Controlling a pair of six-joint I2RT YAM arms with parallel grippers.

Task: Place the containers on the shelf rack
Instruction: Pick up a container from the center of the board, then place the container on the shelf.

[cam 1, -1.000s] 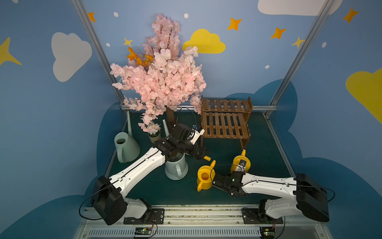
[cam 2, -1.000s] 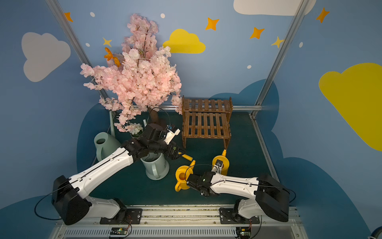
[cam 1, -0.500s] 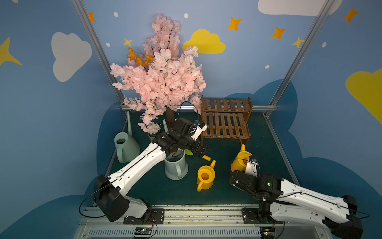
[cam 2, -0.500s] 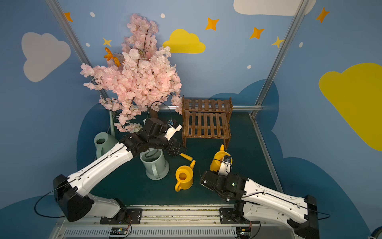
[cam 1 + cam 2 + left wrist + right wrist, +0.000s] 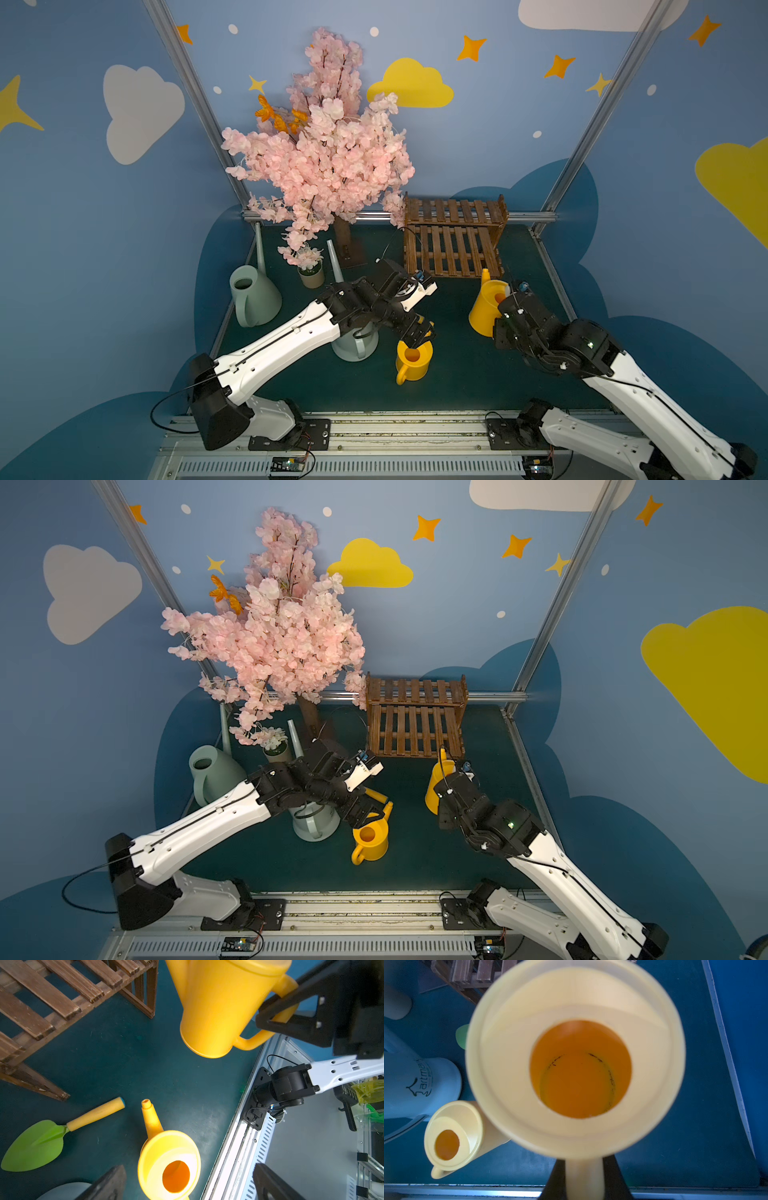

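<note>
You've lifted the small yellow plastic watering can, ready to shelve — right end effector clamped on it, left end effector apart.

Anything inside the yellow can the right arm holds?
Right wrist view: the held yellow can shows only a bare orange bottom with dark specks. Its collar hides the inner walls.

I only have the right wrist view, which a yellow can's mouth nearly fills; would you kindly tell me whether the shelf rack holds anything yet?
Observer: No, both tiers of the shelf rack are bare in both top views.
Operator: Thank you; where is the left arm?
Observer: The left gripper hovers, jaws open, over the standing yellow can.
Operator: Is my can clear of the mat?
Observer: Yes, the left wrist view shows the held yellow can raised off it, tilted.
</note>
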